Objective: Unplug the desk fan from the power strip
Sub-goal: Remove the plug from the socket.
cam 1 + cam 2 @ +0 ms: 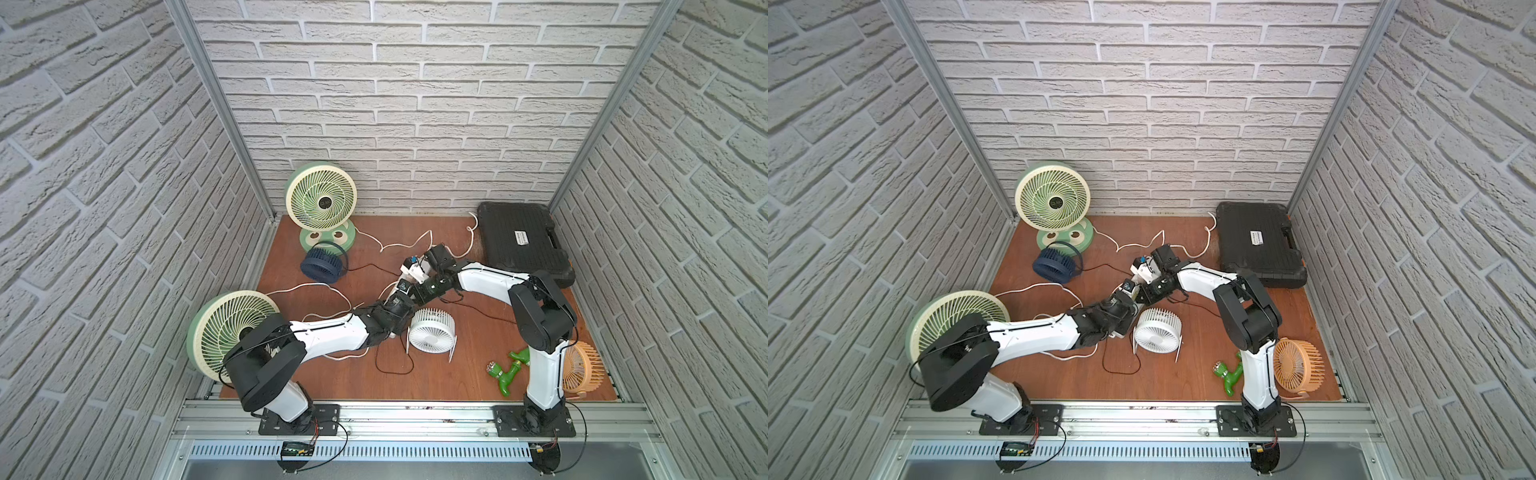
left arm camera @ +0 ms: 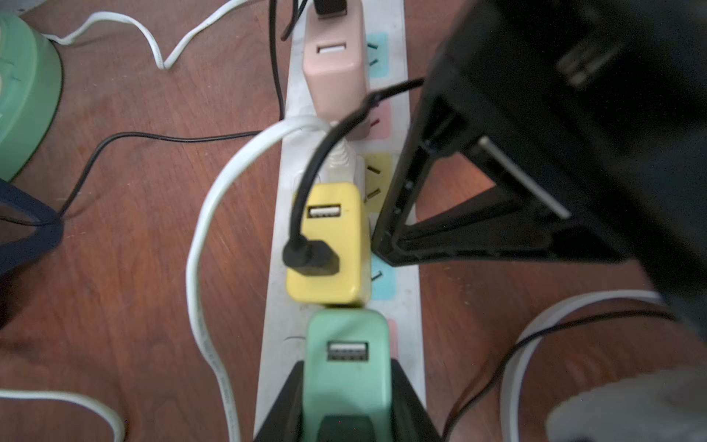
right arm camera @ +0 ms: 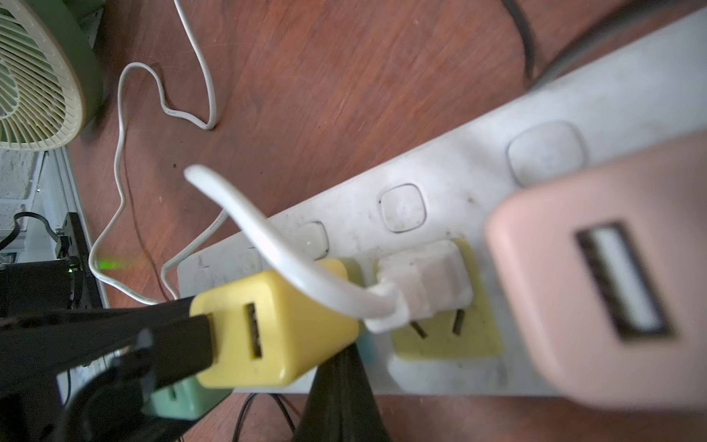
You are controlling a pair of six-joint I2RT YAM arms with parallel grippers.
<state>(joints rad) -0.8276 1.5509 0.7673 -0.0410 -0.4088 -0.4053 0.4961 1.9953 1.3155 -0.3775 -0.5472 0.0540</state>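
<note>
I am working both arms at the strip [image 2: 275,313], which is lying flat near the middle of the wooden table [image 1: 457,374], running slantwise away from my bases, with a white fan [image 1: 432,332] just beside its near end. My left gripper [image 2: 346,363] is clamping the green adapter [image 2: 346,336] at that near end, its two black fingers [image 2: 285,402] pressing on either side of the block and the jaws narrowed to the adapter's width; whether the prongs are seated I cannot tell. My right gripper [image 2: 384,254] is fully closed and gripping nothing, its joined tips resting on the strip's top face just beside the yellow adapter [image 2: 329,229], on the side where the pastel socket faces are showing. A black USB plug [image 2: 311,258] is sitting in the yellow adapter, its thin lead looping away. Between the yellow adapter and the pink adapter [image 2: 334,76] a white plug [image 3: 424,283] is sitting in a yellow socket face, its flat white cord [image 2: 193,275] arching over the strip's edge and down to the table. In both top views a green fan [image 1: 321,202] is standing at the back wall with a navy fan [image 1: 322,266] lying before it, a larger green fan [image 1: 226,328] is showing partly behind my left arm, an orange fan [image 1: 582,365] partly behind my right, and a black case [image 1: 523,241] is lying at the back right
</note>
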